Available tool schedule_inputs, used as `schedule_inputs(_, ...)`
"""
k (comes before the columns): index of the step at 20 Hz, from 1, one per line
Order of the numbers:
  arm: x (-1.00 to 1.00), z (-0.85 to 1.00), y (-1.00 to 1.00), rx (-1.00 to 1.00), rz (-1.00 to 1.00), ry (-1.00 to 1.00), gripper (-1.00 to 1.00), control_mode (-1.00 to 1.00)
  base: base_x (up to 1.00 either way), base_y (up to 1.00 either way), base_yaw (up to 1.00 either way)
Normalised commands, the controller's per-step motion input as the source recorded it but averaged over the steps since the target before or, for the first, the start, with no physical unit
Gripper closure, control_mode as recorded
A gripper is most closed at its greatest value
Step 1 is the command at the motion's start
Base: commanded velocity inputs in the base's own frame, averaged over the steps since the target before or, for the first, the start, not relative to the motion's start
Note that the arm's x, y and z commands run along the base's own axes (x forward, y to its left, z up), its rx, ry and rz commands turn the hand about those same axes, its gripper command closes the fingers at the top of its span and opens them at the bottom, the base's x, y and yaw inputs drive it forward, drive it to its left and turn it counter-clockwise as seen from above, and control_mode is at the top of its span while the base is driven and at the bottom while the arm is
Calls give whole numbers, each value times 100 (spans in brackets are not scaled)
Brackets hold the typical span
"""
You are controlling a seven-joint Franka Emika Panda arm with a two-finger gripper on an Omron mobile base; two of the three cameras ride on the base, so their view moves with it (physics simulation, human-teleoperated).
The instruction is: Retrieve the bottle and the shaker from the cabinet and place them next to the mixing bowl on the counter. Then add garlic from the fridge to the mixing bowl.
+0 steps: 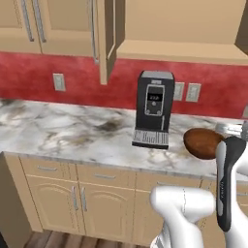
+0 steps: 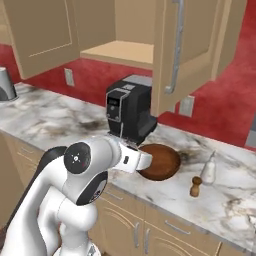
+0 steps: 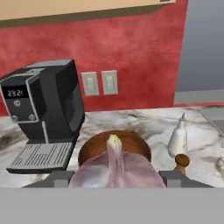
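Pinkish-white garlic [image 3: 116, 168] held between the gripper [image 3: 114, 181] fingers at lower centre, mixing bowl [image 3: 94, 148] seen just beyond, bottle [image 3: 178, 135] and shaker [image 3: 181, 162] at right.

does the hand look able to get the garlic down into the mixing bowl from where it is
Probably yes: the hand holds the garlic just short of the mixing bowl, whose open top has nothing across it; the bottle and shaker stand off to one side.

The left base view looks forward and down from behind the arm at the counter [image 1: 58, 128], facing the red wall, with the coffee machine [image 1: 153, 109] mid-frame. The right base view sees the same counter stretch from the other side, sharing the machine and mixing bowl [image 2: 161, 161]. The hand view sits low and close, level with the bowl, facing the wall.
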Motion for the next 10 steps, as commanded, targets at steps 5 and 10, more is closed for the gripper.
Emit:
schedule_inputs(5,0,0,0,0,0,0,100,100,55,-8,-26)
schedule_inputs(10,0,0,0,0,0,0,100,100,41,3,-32)
